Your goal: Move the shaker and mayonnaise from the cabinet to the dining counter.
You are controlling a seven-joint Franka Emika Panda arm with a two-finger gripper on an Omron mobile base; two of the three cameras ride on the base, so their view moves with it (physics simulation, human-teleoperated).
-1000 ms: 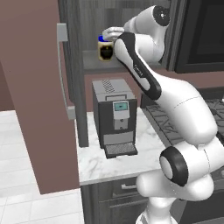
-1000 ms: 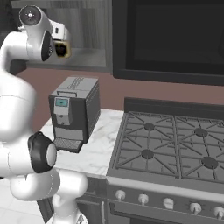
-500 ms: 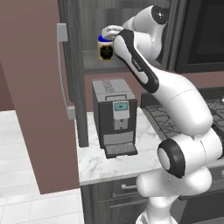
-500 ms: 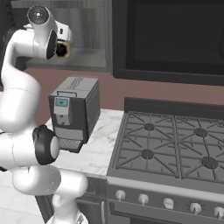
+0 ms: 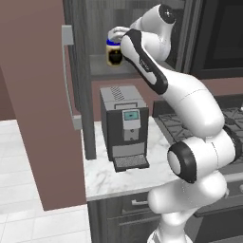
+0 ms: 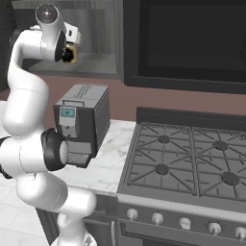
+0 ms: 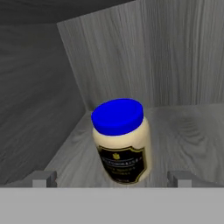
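Hand view has the mayo (image 7: pixel 122 141) sitting upright on the cabinet (image 7: pixel 183 65) shelf, dead centre between the two fingertips (image 7: pixel 41 178), with the gripper (image 7: pixel 112 181) spread wide and nothing grabbed yet. So the jar's not lifted, and I'd say the shaker's been delivered to the dining counter already (no shaker spotted on that shelf). Coffee machine (image 5: pixel 124 127) sits on the worktop below.
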